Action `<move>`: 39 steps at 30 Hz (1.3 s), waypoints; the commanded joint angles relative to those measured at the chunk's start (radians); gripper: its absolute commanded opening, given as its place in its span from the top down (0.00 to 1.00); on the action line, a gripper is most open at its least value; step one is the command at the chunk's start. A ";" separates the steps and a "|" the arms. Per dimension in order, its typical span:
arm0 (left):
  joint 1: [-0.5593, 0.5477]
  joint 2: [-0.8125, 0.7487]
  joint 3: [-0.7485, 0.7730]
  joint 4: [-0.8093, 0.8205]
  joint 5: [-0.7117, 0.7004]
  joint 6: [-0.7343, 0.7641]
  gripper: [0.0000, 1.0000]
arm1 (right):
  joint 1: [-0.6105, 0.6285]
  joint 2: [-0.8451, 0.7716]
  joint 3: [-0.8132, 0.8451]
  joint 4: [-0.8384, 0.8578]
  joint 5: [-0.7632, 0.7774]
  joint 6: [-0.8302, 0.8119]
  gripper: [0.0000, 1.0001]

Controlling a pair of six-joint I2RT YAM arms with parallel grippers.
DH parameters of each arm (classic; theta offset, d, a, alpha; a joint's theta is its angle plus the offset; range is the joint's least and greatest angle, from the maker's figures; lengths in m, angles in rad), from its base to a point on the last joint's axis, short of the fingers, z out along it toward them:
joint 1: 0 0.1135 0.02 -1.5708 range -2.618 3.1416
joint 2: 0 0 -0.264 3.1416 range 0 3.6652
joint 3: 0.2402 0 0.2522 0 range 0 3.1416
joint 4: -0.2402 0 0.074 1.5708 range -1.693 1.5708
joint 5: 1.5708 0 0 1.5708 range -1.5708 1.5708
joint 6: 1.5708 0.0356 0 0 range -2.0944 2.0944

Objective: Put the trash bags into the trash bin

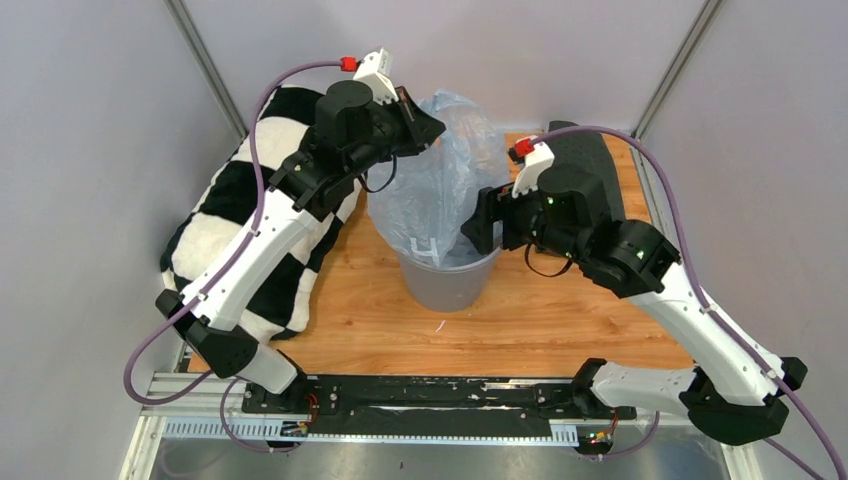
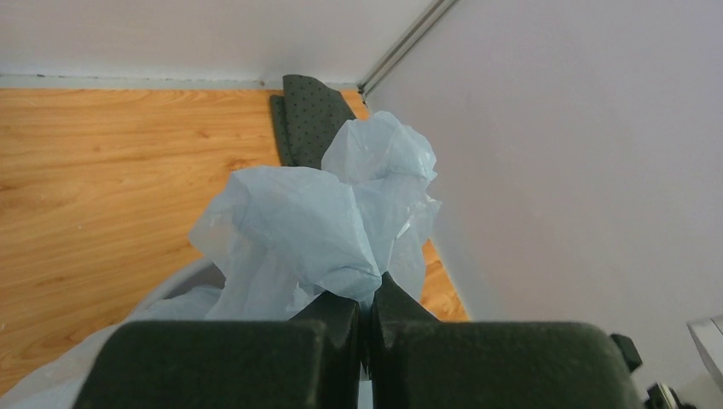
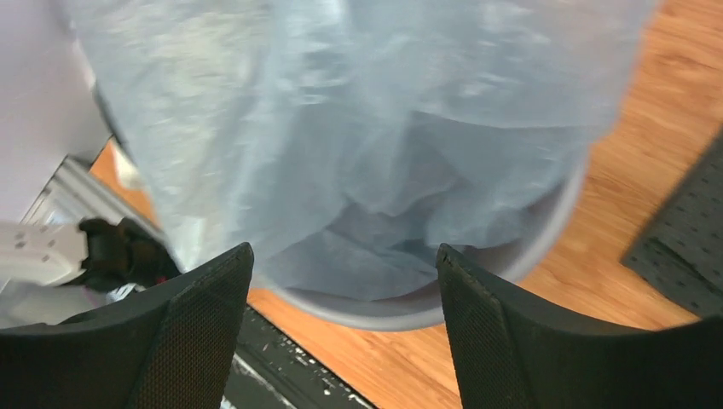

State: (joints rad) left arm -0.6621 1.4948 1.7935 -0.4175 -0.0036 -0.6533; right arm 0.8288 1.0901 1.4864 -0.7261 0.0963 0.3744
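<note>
While high above the trash bin, left gripper tight on trash bag, right gripper agape alongside.

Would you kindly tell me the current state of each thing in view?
trash bag: lower part inside the bin, top bunched and held up.
trash bin: upright, bag hanging into it.
left claw: shut on the bag's top.
right claw: open, empty, near the bin rim.
pillow: lying flat.
dotted cloth: lying flat.
</note>
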 commanded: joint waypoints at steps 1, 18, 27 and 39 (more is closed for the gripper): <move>0.004 0.014 0.030 -0.019 0.050 0.007 1.00 | 0.119 0.035 0.043 -0.010 0.030 0.014 0.21; -0.001 -0.078 -0.051 -0.045 0.091 0.008 1.00 | 0.216 0.203 -0.099 0.073 0.394 -0.062 0.91; -0.001 -0.194 -0.247 -0.014 0.094 -0.007 1.00 | 0.217 0.138 -0.100 0.107 0.255 -0.097 0.48; -0.007 -0.225 -0.289 0.081 0.221 -0.158 1.00 | 0.220 -0.037 -0.019 0.115 0.193 -0.145 0.33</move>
State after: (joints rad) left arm -0.6632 1.2984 1.5253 -0.4152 0.1314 -0.7349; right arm 1.0527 1.0603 1.4303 -0.6273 0.2813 0.2813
